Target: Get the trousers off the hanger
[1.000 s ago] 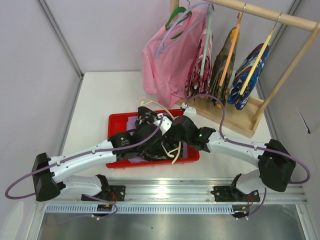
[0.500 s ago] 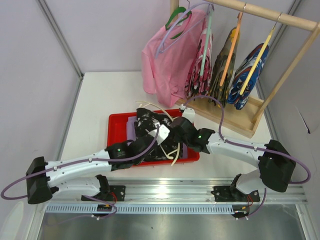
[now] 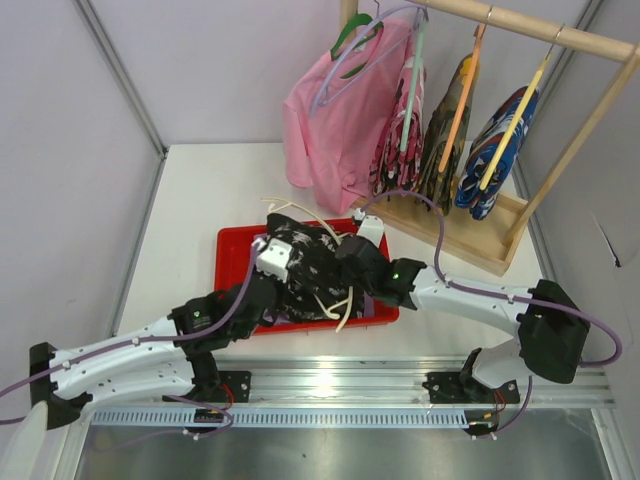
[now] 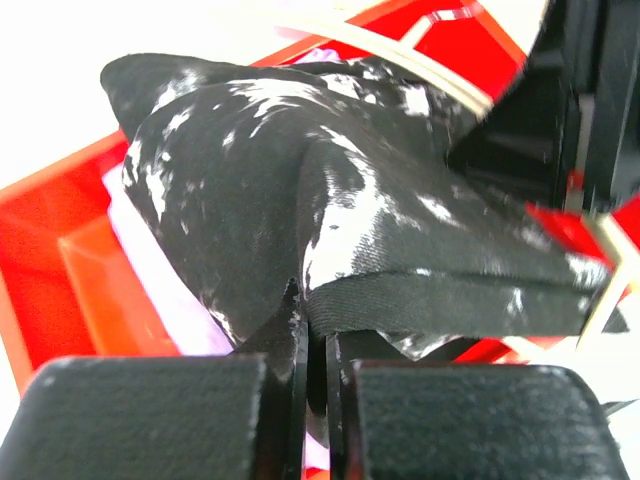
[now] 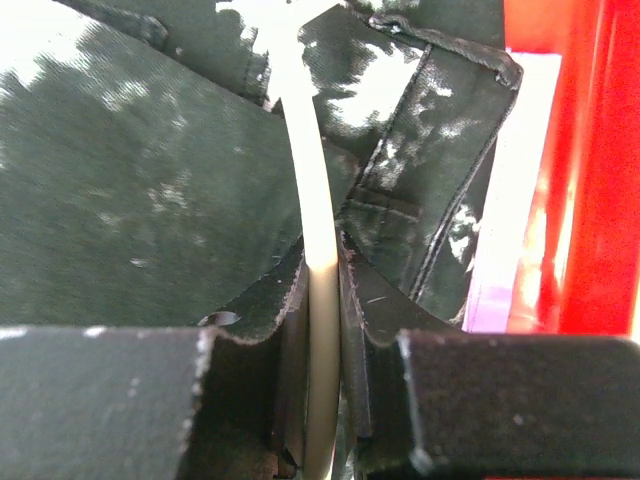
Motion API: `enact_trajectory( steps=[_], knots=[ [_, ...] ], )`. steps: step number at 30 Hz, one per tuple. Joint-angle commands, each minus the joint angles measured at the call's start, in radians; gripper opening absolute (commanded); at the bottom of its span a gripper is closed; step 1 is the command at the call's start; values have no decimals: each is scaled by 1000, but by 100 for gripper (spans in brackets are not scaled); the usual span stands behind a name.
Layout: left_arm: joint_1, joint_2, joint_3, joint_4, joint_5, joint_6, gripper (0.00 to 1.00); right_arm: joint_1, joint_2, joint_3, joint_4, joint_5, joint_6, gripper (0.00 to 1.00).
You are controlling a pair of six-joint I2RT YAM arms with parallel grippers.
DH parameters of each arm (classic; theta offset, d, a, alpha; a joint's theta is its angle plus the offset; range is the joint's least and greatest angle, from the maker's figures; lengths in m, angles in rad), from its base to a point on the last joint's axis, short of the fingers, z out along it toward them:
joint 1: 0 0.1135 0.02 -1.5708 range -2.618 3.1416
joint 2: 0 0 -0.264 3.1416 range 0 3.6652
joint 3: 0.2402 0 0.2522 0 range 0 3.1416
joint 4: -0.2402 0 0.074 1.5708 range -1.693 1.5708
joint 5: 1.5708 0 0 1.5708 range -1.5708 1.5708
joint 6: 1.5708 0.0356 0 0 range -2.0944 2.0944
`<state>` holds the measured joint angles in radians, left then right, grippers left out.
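From the top cam, the black speckled trousers (image 3: 305,275) sit bunched in the red tray (image 3: 232,250) on the bench (image 3: 200,190). Both arms reach in, and the cream hanger (image 3: 347,305) pokes out of the pile. Left wrist cam: my left hand (image 4: 315,335) is clenched on a folded edge of the black cloth, with the lavender trousers (image 4: 170,300) underneath. Right wrist cam: my right hand (image 5: 322,290) is pinching the hanger rod. My worry is that it's a thin bite of cloth, so pulling could slip it. Or the hanger snags inside a leg and drags the tray.
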<state>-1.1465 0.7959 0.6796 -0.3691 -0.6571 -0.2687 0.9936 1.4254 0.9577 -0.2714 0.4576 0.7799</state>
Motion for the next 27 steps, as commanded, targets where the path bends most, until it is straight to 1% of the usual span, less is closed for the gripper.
enact_trajectory(
  steps=[1,2,3,4,7,8,10,11,15,16,17,18,19,20,21,22,23,24,25,26,27],
  knots=[
    [28,-72,11,18,-170,-185,0,14,21,32,-23,151,-8,0],
    [30,-75,9,-10,-200,-213,0,25,30,32,-28,164,-10,0],
    [34,-80,11,-25,-216,-272,0,31,38,35,-41,177,-16,0],
    [37,-87,11,-56,-235,-326,0,55,59,39,-52,234,-30,0],
    [47,-112,6,-97,-251,-398,0,112,104,39,-100,355,-48,0],
    [50,-119,5,-112,-262,-446,0,122,130,32,-107,436,-54,0],
    [56,-139,-3,-155,-266,-484,0,143,145,16,-112,533,-57,0],
    [59,-161,-12,-172,-266,-510,0,142,150,3,-95,609,-60,0],
    [65,-210,-57,-162,-243,-512,0,140,129,-4,-25,716,-64,0],
    [65,-215,-63,-136,-227,-488,0,140,121,-1,-6,716,-65,0],
    [64,-213,-80,-108,-202,-416,0,142,113,7,26,713,-73,0],
    [65,-210,-83,-44,-144,-380,0,142,90,9,47,684,-86,0],
    [64,-207,-92,13,-92,-316,0,140,80,9,75,656,-111,0],
    [64,-199,-110,51,-38,-209,0,132,69,10,116,626,-140,0],
    [64,-169,-110,68,-4,-195,3,129,52,25,120,598,-168,0],
    [62,-147,-110,102,61,-182,5,123,44,36,117,540,-175,0],
    [62,-123,-109,120,103,-144,10,113,38,48,97,514,-180,0],
    [60,-62,-83,122,125,-141,12,108,23,73,89,485,-188,0],
    [56,-28,-74,122,157,-121,16,100,18,85,80,419,-188,0],
    [39,4,-60,115,157,-112,24,96,12,93,66,386,-186,0],
    [24,62,-23,108,151,-100,28,86,6,110,61,356,-182,0]
  ],
)
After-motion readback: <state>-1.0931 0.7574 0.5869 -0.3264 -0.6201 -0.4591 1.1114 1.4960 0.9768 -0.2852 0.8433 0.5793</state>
